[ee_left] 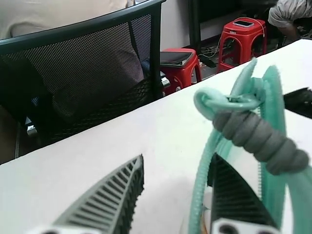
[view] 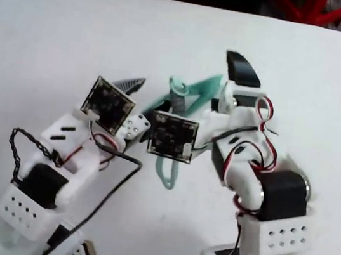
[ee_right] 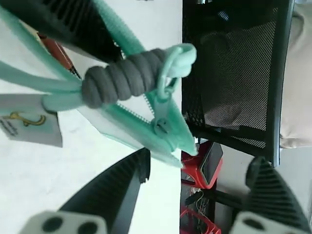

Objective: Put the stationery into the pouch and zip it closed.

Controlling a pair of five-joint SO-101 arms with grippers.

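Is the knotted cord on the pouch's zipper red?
No, the knotted cord tied to the zipper ring of the pouch is grey, not red.

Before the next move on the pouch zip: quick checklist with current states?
1. Left claw open: ok, pouch edge along one side of it.
2. Right claw open: ok, pouch corner sits inside it.
3. Grey cord pull free of both claws: ok.
4. Pouch zipped shut: cannot tell.
5. Stationery inside: cannot tell.
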